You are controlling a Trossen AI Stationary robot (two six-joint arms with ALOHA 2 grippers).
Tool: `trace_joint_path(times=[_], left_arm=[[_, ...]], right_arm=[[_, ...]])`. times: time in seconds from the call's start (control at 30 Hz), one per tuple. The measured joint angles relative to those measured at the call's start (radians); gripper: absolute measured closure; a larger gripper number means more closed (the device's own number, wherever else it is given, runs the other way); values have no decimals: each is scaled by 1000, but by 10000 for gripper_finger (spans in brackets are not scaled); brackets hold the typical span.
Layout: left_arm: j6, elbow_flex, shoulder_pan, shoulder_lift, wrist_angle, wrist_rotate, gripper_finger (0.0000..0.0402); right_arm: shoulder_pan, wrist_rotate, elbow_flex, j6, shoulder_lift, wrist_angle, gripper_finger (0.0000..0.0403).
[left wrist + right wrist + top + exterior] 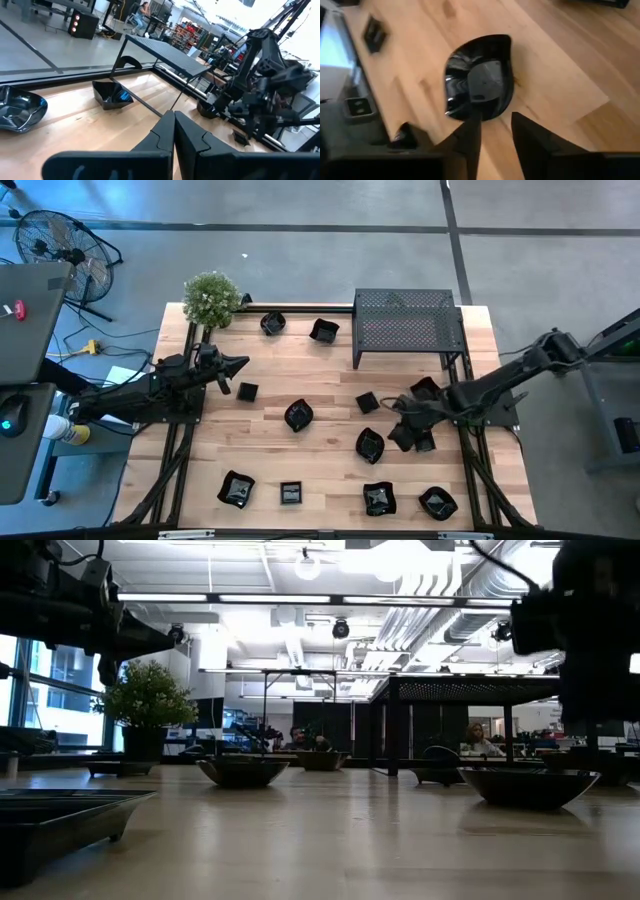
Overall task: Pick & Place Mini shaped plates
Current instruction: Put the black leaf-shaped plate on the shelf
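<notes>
Wood table [330, 480], right gripper [398, 434] narrowly open over mini plate [480, 75], left gripper [240, 364] closed, idle.

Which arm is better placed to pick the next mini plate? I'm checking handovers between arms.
Right, probably. Its end effector is open directly over a black leaf-shaped plate, while the left end effector is shut, with no plate beneath it.

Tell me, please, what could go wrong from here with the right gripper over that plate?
The right gripper is open with one finger over the plate; the glossy, curved rim might slip out or the plate could tip as the fingers shut. Another plate lies just beside it and the stand is near the arm, so either might get bumped.
</notes>
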State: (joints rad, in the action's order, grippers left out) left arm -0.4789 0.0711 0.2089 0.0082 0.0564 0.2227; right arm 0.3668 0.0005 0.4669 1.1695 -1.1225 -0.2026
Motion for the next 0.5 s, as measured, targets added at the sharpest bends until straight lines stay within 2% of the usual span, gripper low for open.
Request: trace_joint_path(times=[0.1, 0.23, 0.5], left_arm=[[0, 0, 0, 0, 0, 6, 401], [0, 0, 0, 0, 8, 8, 401], [-26, 0, 0, 0, 22, 8, 401]], right_arm=[[-2, 20, 1, -13, -67, 39, 277], [-25, 15, 2, -38, -162, 137, 275], [-60, -12, 3, -26, -306, 238, 318]])
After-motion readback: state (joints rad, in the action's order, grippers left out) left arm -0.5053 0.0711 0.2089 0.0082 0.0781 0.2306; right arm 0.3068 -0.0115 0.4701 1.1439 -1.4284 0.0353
